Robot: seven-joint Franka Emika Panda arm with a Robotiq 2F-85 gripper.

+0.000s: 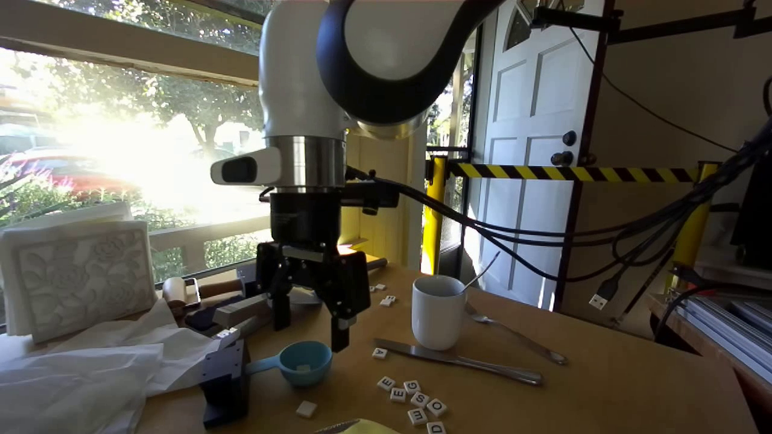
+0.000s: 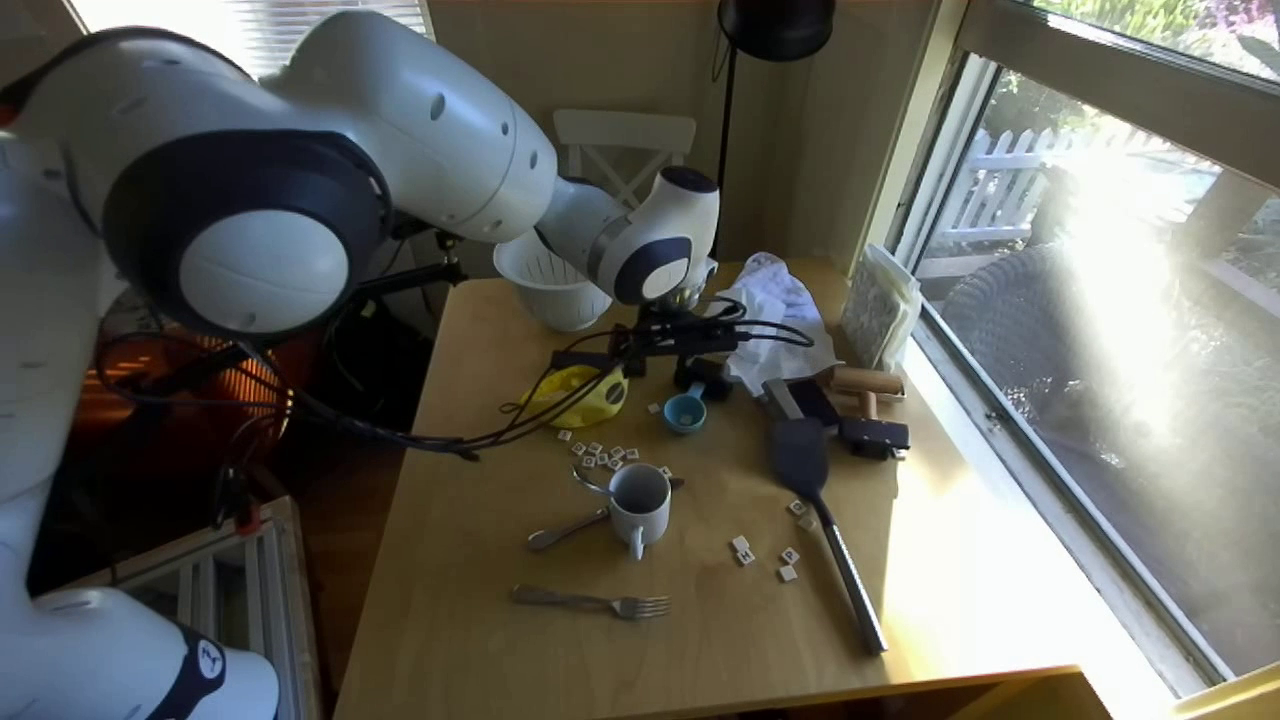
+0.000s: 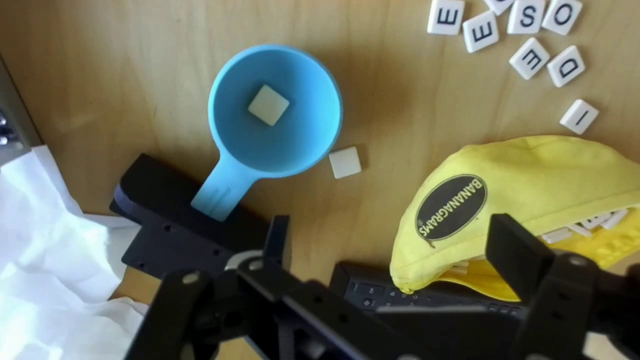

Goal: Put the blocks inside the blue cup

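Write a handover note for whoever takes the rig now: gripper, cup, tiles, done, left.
Gripper: open, holding nothing, above the table.
Blue measuring cup: upright on the table.
Inside it: one blank-side-up tile. Beside it on the table: a second blank tile.
Letter tiles: mostly between the yellow Bananagrams pouch and the white mug; more loose tiles near the spatula.
Done: one tile in.
Left: every loose one outside. Whether the pouch tiles count is unclear.
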